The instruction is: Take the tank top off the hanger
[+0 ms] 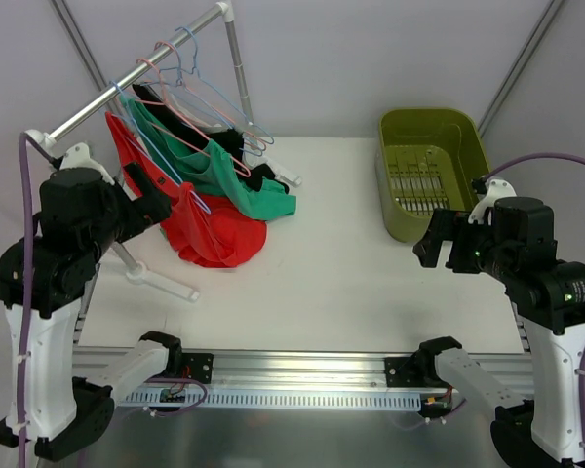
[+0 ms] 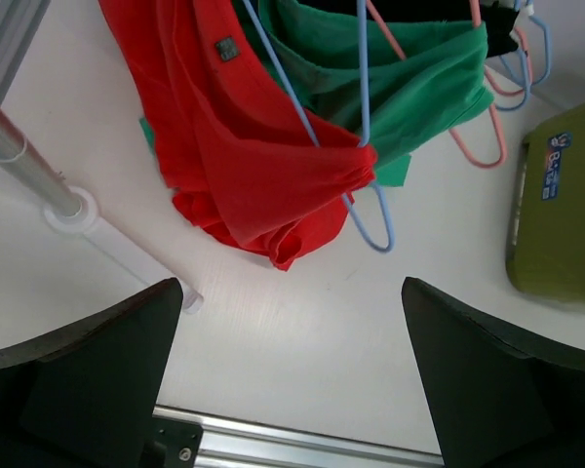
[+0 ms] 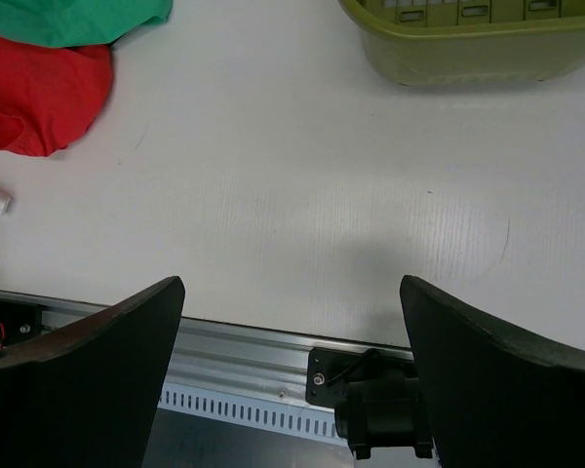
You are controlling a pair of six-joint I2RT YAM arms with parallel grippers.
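Place: a robotics lab test cell, not a lived-in room.
Walls: plain pale walls (image 1: 370, 58) on the far side, crossed by dark poles (image 1: 517, 70) slanting at the far left and far right, like a framed enclosure.
Work surface: a bare white table (image 1: 351, 283) with an aluminium rail (image 1: 302, 369) and a slotted strip along its near edge.
Machines: two white-and-black arms, the left arm (image 1: 54, 283) and the right arm (image 1: 551, 292), bolted at the near corners, with purple cables (image 1: 23, 224) running along them.
Props: a small garment rack (image 1: 127, 78) at the far left with wire hangers (image 1: 210, 93) and coloured tops (image 1: 219, 229); an olive basket (image 1: 468, 146) at the far right.
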